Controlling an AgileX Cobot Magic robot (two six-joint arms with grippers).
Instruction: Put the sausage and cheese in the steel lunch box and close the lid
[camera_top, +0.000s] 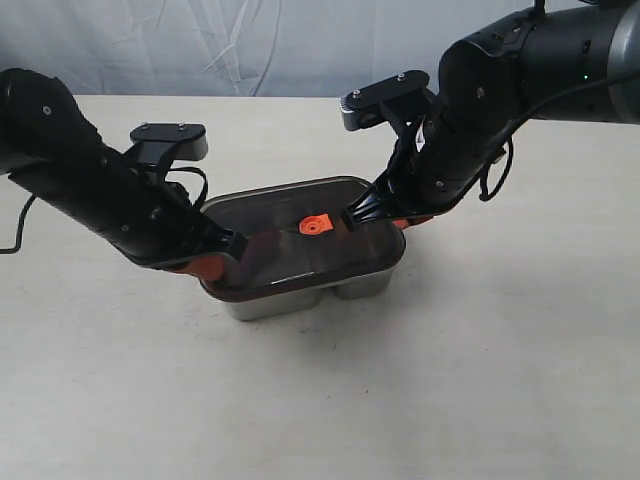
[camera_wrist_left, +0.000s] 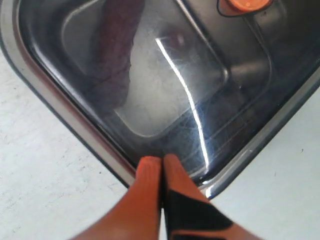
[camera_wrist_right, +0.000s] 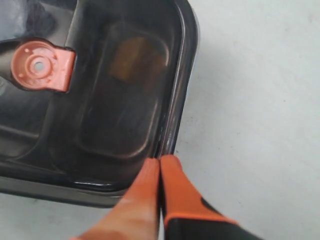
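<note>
Steel lunch box (camera_top: 262, 304), dark lid (camera_top: 280, 235) on top: our left gripper (camera_wrist_left: 161, 163) and right gripper (camera_wrist_right: 160, 165), jaws pressed together, bear on opposite lid edges; sausage (camera_wrist_left: 117, 50) and cheese (camera_wrist_right: 137, 60) lie beneath, just beyond the tips. We should press evenly, straight down.

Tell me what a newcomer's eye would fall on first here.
The dark translucent lid with its orange valve tab sits on the steel lunch box at the middle of the table. Both arms lean in: the left gripper and right gripper, each shut, have their orange tips at opposite ends of the lid. The sausage and cheese show dimly through it.
</note>
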